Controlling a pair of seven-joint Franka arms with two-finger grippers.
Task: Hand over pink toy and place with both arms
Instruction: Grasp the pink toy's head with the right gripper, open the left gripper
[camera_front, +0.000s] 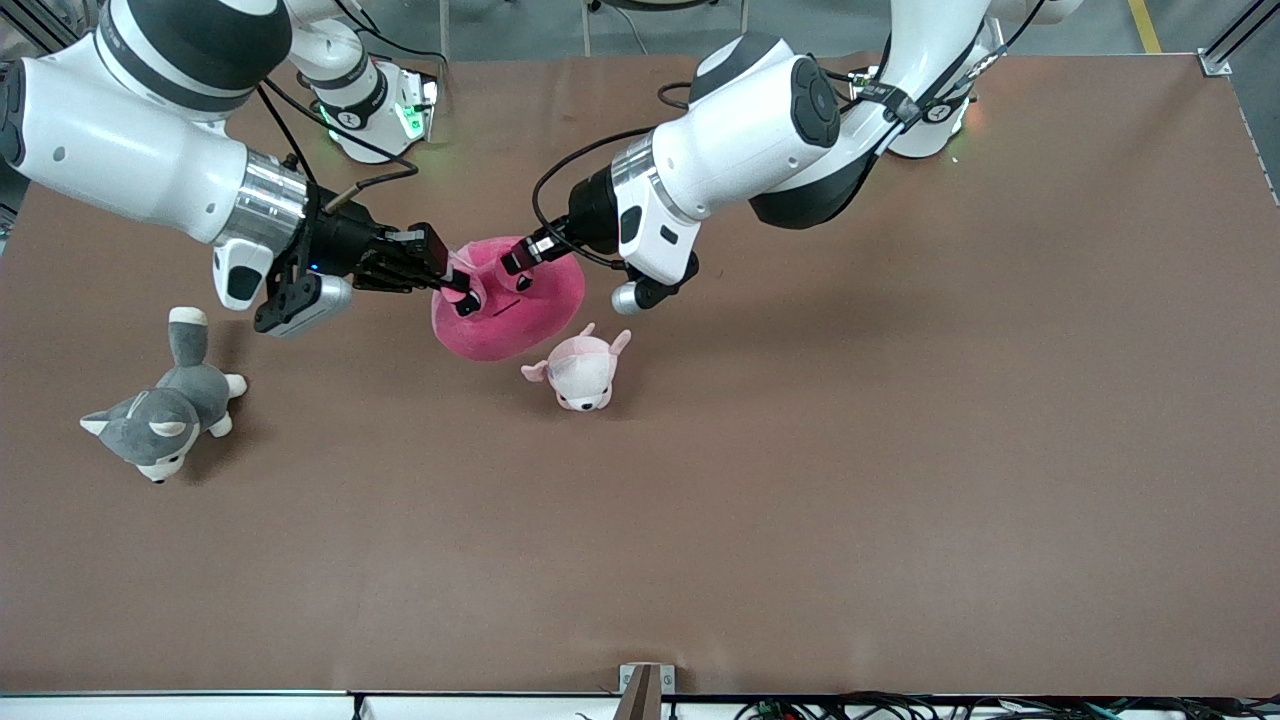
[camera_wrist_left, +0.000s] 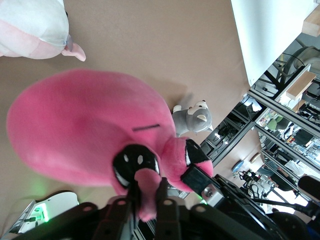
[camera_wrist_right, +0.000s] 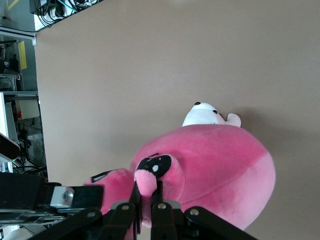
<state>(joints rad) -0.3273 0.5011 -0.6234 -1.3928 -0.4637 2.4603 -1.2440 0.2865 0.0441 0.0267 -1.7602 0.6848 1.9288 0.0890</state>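
Note:
The pink toy (camera_front: 515, 322) is a round hot-pink plush with dark angry eyes, held between both grippers above the table's middle. My right gripper (camera_front: 458, 290) is shut on a pink nub beside one eye on the side toward the right arm's end. My left gripper (camera_front: 520, 258) is shut on a nub beside the other eye. In the left wrist view the toy (camera_wrist_left: 85, 125) fills the middle and my left gripper (camera_wrist_left: 147, 197) pinches its nub. In the right wrist view my right gripper (camera_wrist_right: 146, 192) pinches a nub of the toy (camera_wrist_right: 215, 165).
A small pale pink-and-white plush (camera_front: 583, 372) lies on the table just nearer the front camera than the pink toy. A grey-and-white plush dog (camera_front: 160, 415) lies toward the right arm's end. The brown table (camera_front: 900, 450) spreads wide toward the left arm's end.

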